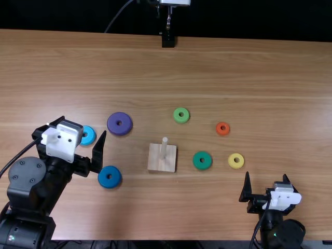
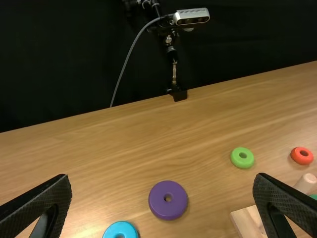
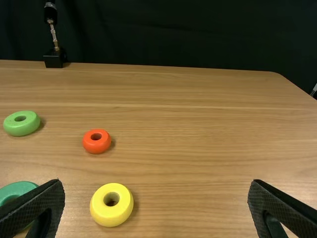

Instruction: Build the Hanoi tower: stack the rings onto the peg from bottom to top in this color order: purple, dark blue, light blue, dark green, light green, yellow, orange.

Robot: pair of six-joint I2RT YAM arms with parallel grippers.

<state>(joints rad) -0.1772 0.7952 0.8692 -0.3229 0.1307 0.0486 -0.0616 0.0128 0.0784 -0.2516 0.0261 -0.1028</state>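
Top view: beyond and left of the peg (image 1: 164,147), the purple ring (image 1: 113,126) looks light, stiff — pinch it edge-on; left gripper (image 1: 84,124), right gripper (image 1: 266,174) spread, empty.

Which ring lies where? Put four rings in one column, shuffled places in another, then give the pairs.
1. Yellow ring
2. Light blue ring
3. Dark blue ring
4. Light green ring

A. Highest ring in the top view
B. Ring nearest the right gripper
C. Lowest ring in the top view
D. Leftmost ring in the top view

Pairs: 1-B, 2-D, 3-C, 4-A
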